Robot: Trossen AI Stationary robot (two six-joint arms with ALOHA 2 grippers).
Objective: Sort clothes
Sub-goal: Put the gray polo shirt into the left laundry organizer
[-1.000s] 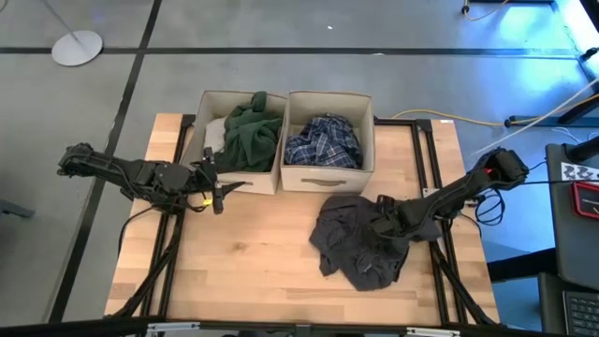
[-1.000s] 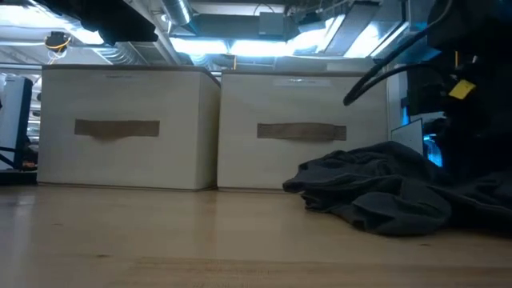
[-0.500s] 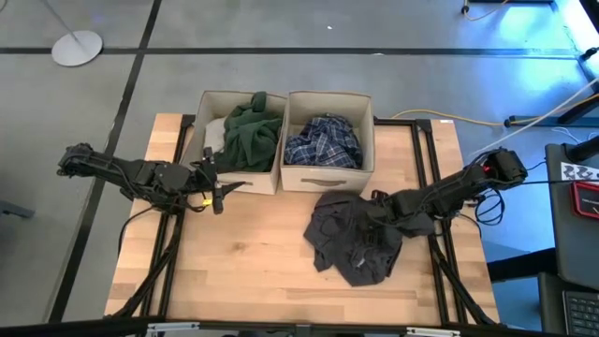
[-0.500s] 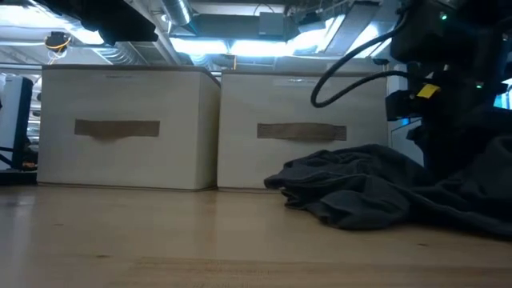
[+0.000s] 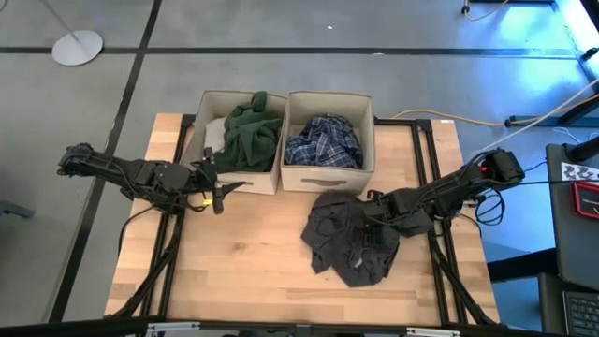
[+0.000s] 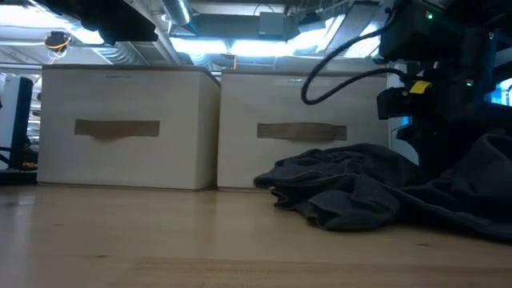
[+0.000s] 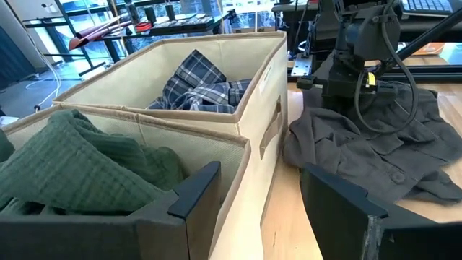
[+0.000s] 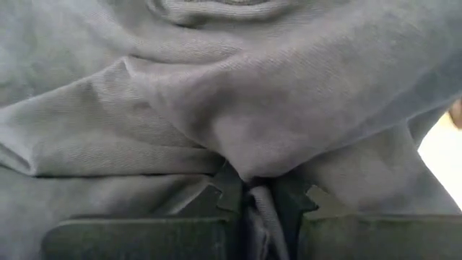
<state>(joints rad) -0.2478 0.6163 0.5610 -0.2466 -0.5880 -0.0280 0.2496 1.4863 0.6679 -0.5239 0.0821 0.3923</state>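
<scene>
Pinching a fold of the dark grey garment point(image 5: 351, 241) between the right gripper point(image 8: 258, 193) fingers, heap lying on the table point(image 5: 243, 262) just at six o'clock from the plaid-filled box point(image 5: 328, 140). Left gripper point(image 7: 256, 191) parked half open at nine o'clock, far side.

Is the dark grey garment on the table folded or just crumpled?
Crumpled: the dark grey garment lies in a loose, wrinkled heap, a fold pinched in the right gripper.
</scene>
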